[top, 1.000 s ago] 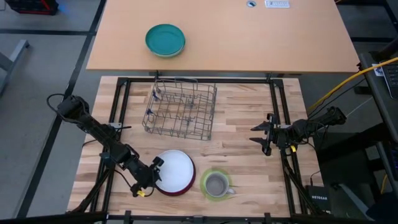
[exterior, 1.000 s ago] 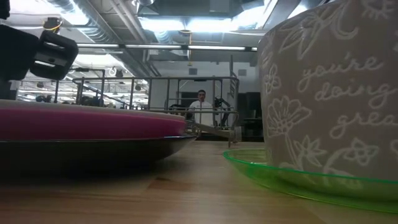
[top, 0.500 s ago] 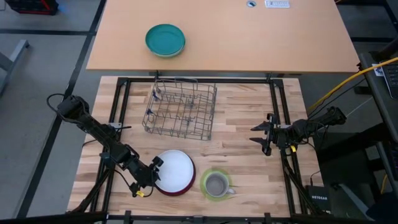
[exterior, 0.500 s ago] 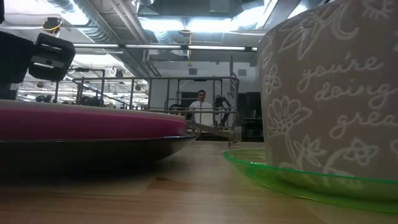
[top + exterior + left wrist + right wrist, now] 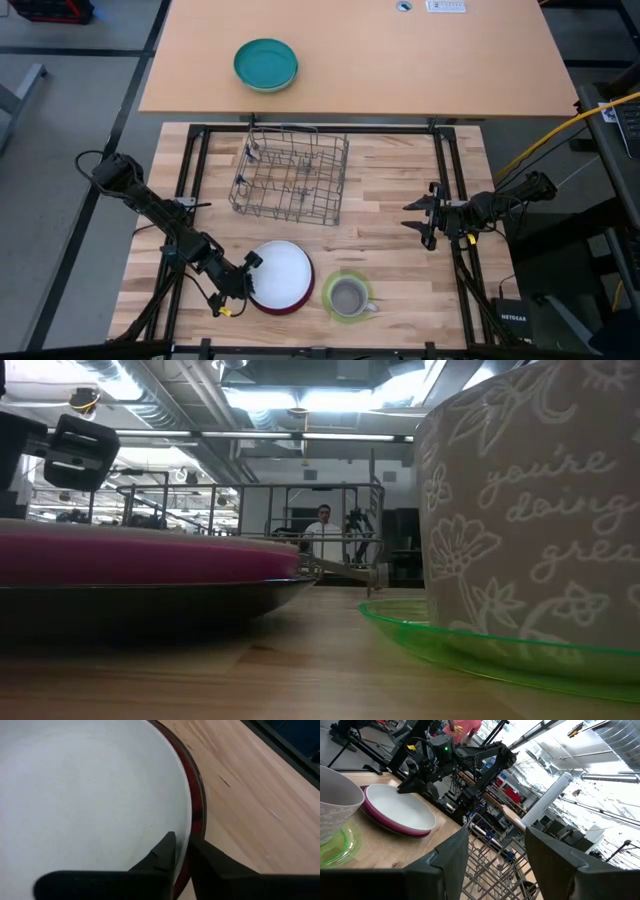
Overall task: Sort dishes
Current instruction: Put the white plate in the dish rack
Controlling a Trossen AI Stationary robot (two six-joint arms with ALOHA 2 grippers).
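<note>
- Wooden slats make up the surface (image 5: 400,270), with a wire dish rack (image 5: 291,173) standing at its far middle and a teal bowl (image 5: 266,64) well apart on the tan tabletop beyond.
- At the near edge the white plate (image 5: 281,273) lies stacked in the magenta plate (image 5: 290,306), of which only a thin rim shows from above.
- Just right of the stack, the grey mug (image 5: 347,296) stands on the lime-green saucer (image 5: 333,304); in the low view the mug is cut off at the picture's top and right edge.
- The left pincer (image 5: 249,273) is at the stack's left rim. In its wrist view one finger lies over the white plate's edge and the other outside it, apparently pinching that rim, though the contact itself is hard to make out.
- The right pincer (image 5: 421,215) hangs above the surface's right side, well apart from the dishes, fingers spread.
- Far behind, in the low view, a person (image 5: 322,532) stands small and indistinct.
</note>
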